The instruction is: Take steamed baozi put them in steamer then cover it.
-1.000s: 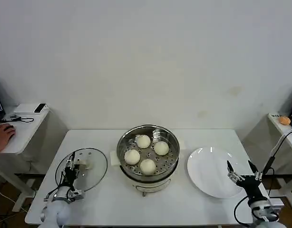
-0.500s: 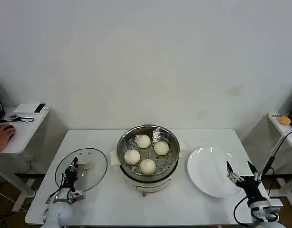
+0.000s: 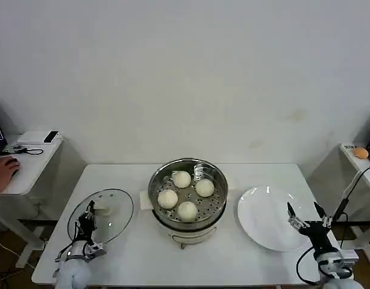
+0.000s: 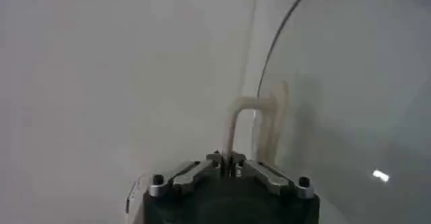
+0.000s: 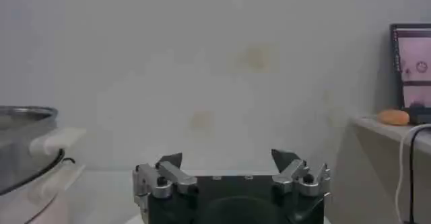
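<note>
So on the far left, the left end effector [image 3: 87, 224] has clamped its fingers together on the pale handle of the cover [image 3: 101, 214]. In the left wrist view you can see the handle [image 4: 237, 128] pinched right between the closed fingertips, with the glass of the cover curving away behind it. The cover looks tipped up off the counter [image 3: 128, 253] rather than lying flat, which makes sense to me: gripping the handle is the only sane way to carry a glass lid, and it needs to clear the pot rim. Moving right, the steamer [image 3: 187, 194] sits mid-counter, open, with all four baozi [image 3: 186, 195] already sitting on the perforated tray, spaced apart. So I'd say the loading part is done and only the covering is left. Further right, the white plate [image 3: 268, 218] is bare, which fits that. Over its near edge the right end effector [image 3: 306, 218] hangs with its fingers spread wide and nothing in them, looks parked out of the way. My guess is the tricky bit will be landing the cover centered on the rim.
</note>
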Available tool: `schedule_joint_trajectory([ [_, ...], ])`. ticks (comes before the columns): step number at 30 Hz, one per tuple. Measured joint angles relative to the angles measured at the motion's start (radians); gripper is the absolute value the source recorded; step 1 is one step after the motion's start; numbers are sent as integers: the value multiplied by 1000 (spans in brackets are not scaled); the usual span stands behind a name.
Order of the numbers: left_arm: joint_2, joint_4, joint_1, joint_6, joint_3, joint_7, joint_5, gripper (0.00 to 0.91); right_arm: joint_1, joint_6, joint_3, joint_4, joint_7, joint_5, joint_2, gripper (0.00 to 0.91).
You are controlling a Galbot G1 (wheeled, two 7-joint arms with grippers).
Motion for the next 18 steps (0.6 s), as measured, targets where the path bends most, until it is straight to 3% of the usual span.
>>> schedule_joint_trajectory([
  [18, 1, -393, 163, 180, -72, 174, 116, 0, 44, 1, -35, -10, 1, 21, -17, 907],
])
